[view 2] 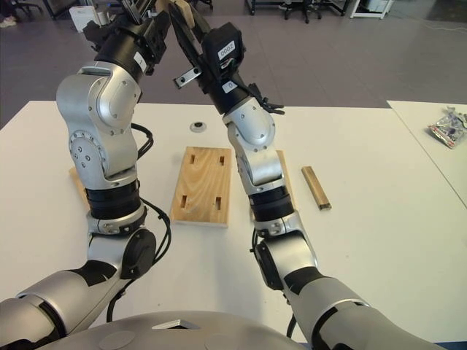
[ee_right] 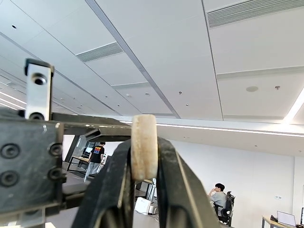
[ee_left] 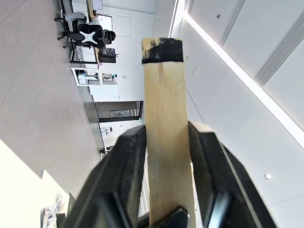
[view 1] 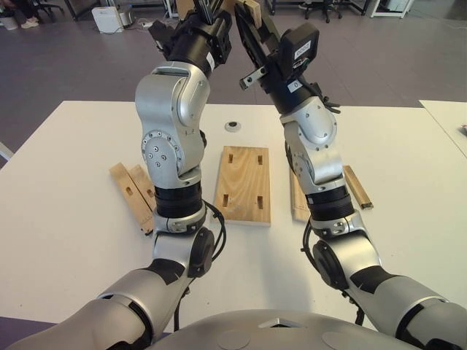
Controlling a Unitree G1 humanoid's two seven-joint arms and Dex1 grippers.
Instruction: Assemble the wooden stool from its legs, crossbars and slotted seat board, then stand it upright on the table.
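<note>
Both arms are raised high over the table's far side. My left gripper (ee_left: 167, 134) is shut on a pale wooden leg (ee_left: 164, 90) with a black-marked end that sticks out past the fingers. My right gripper (ee_right: 144, 156) is shut on the same wooden leg (ee_right: 144, 130), seen end-on; that gripper sits close beside the left gripper (view 1: 209, 9) at the top of the left eye view. The slotted seat board (view 1: 243, 184) lies flat on the white table (view 1: 66, 219) between the arms. Loose wooden parts (view 1: 131, 191) lie left of it, and a bar (view 1: 357, 187) and another piece (view 1: 298, 198) lie to its right.
A small round fitting (view 1: 232, 127) sits on the table beyond the seat board. A second table (view 2: 438, 153) stands to the right with a packet (view 2: 445, 128) on it. The near table surface in front of the board is bare.
</note>
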